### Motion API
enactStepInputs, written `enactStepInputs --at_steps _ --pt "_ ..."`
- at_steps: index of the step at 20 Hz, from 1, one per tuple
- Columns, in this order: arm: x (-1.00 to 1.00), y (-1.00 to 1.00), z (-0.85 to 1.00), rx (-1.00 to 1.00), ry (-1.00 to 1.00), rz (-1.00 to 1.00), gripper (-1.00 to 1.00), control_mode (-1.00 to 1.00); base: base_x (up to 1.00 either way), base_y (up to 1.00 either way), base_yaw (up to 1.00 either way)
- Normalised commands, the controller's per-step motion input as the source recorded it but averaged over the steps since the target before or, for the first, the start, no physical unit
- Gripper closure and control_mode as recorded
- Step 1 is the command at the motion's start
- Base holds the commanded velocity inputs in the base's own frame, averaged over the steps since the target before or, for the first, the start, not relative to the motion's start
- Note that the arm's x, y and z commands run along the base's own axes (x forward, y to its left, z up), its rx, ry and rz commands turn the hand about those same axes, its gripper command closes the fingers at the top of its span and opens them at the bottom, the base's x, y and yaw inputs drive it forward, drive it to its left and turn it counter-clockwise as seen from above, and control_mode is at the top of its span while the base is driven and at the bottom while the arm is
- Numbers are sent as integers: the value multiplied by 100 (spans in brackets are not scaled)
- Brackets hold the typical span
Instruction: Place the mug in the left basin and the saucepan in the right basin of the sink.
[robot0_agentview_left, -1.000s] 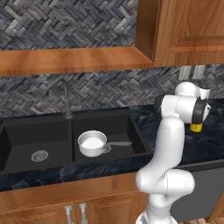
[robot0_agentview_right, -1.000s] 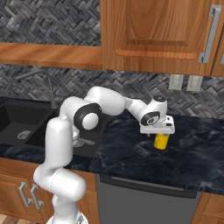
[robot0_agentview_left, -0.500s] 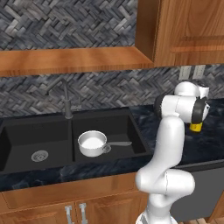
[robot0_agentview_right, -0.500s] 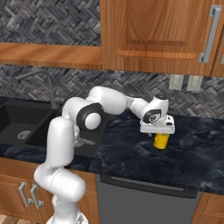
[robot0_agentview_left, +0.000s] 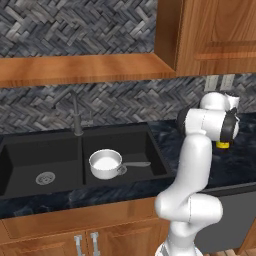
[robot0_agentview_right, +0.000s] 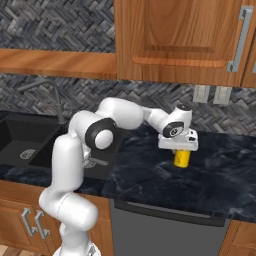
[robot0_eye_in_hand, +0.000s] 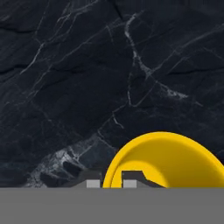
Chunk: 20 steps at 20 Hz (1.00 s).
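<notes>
Only the top of the mug (robot0_agentview_right: 181, 158) is hidden under the hand in the right base view; its yellow body shows, over the dark marble counter (robot0_agentview_right: 150, 180), well to the right of the sink (robot0_agentview_left: 75, 160). From the left side the arm covers it except a small yellow sliver (robot0_agentview_left: 222, 145). In the hand view the gripper (robot0_eye_in_hand: 114, 180) is cut off at the bottom edge, its two tips sitting either side of the mug's rim (robot0_eye_in_hand: 164, 159), pinching the wall. The saucepan (robot0_agentview_left: 106, 163) sits in the right basin (robot0_agentview_left: 122, 155), pale inside, nothing in it, handle pointing right. The left basin (robot0_agentview_left: 40, 162) holds only its steel drain. No writing is readable anywhere
</notes>
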Motion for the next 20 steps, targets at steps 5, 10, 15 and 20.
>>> enactStepInputs --at_steps 5,10,15,20 --pt "-28 67 26 -4 -14 0 100 -100 0 0 0" --pt "-40 65 28 -5 -12 0 100 -100 0 0 0" --pt "-60 58 38 -1 -12 -2 100 -100 0 0 0" --pt "-50 56 62 0 -12 -2 100 -100 0 0 0"
